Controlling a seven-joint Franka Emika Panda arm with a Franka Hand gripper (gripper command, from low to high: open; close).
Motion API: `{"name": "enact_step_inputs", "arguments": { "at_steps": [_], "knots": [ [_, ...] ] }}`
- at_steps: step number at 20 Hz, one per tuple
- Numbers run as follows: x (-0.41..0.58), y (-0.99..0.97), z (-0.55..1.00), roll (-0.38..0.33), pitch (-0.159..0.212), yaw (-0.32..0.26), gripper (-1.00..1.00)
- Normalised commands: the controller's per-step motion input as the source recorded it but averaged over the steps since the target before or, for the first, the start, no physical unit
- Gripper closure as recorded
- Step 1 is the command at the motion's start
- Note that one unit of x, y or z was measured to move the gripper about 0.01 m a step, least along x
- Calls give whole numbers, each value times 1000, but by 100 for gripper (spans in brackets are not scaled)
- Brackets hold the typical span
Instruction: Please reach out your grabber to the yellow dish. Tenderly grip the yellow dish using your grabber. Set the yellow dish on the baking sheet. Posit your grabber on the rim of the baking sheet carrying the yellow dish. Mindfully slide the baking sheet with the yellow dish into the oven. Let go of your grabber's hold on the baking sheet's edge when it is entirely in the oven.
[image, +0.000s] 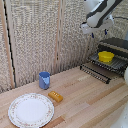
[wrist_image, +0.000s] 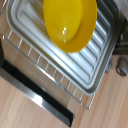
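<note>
Bright yellow against ribbed grey metal: the small round yellow dish sits on the flat baking sheet, which rests at the mouth of the dark and silvery boxy toaster oven at the table's far edge, toward the exterior view's right. You see the oven's door folded down flat toward the table's middle, a dark bar along its outer edge.

Your white-grey boxy grabber hangs in the air above the oven, on the bulky white arm that enters from the upper part of the exterior view, well apart from the dish. The jaws stand open; the fingers are spread apart in the exterior view and do not show in the wrist view.

From the wrist camera you look down at a slant on the yellow dish, its glossy hollow catching light, seated on the ridged sheet, with a wire rack showing beyond the sheet's rim and the pale wooden table below.

Elsewhere on the light wooden table: a blue cup near the back edge, an orange-yellow rectangular block just in front of it, and a large white patterned plate at the front corner on the exterior view's left.
</note>
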Motion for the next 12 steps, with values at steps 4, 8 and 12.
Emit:
{"name": "enact_step_inputs", "arguments": {
  "at_steps": [4,8,12],
  "knots": [
    [-215,220,-130,-238,301,166,-100],
    [-213,15,-156,-229,267,213,-100],
    [-164,0,-241,-250,227,233,-100]
  ]
}}
